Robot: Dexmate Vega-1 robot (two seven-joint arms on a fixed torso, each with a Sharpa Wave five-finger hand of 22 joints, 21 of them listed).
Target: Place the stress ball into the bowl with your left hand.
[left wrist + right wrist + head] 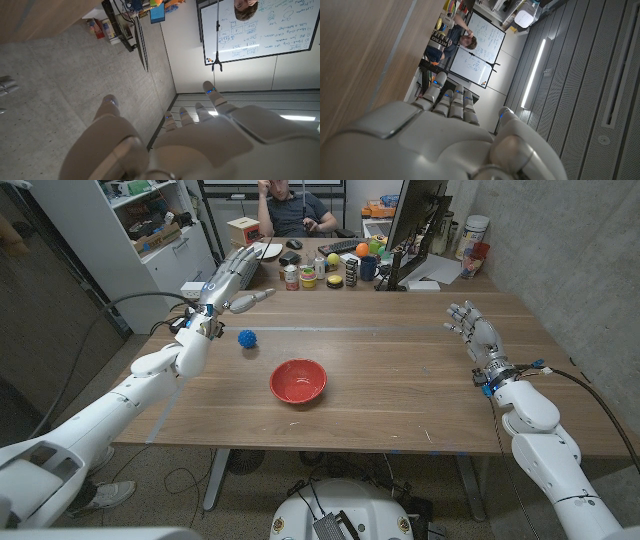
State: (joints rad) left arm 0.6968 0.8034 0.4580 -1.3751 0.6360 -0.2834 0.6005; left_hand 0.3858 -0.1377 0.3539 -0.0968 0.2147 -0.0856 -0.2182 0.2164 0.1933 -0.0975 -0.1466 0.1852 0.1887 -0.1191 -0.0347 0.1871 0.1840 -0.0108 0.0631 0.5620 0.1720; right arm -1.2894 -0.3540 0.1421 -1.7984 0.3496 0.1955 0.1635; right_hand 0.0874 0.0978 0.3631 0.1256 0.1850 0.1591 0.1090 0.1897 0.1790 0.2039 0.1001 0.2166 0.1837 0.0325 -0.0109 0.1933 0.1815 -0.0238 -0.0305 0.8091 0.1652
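A small blue spiky stress ball (247,338) lies on the wooden table (400,380), left of centre. A red bowl (298,381) stands in front of it, nearer the table's front edge, with nothing visible inside. My left hand (232,282) hovers raised behind and above the ball, fingers spread and holding nothing; its palm (200,145) shows in the left wrist view. At the right side of the table my right hand (472,330) stands upright with fingers apart, holding nothing; its palm (450,135) appears in the right wrist view.
A row of small items, cans (292,277), a dark mug (368,268) and coloured balls, lines the table's far edge beside a monitor (412,225). A person (290,208) sits behind the table. A white cabinet (150,230) stands at the back left.
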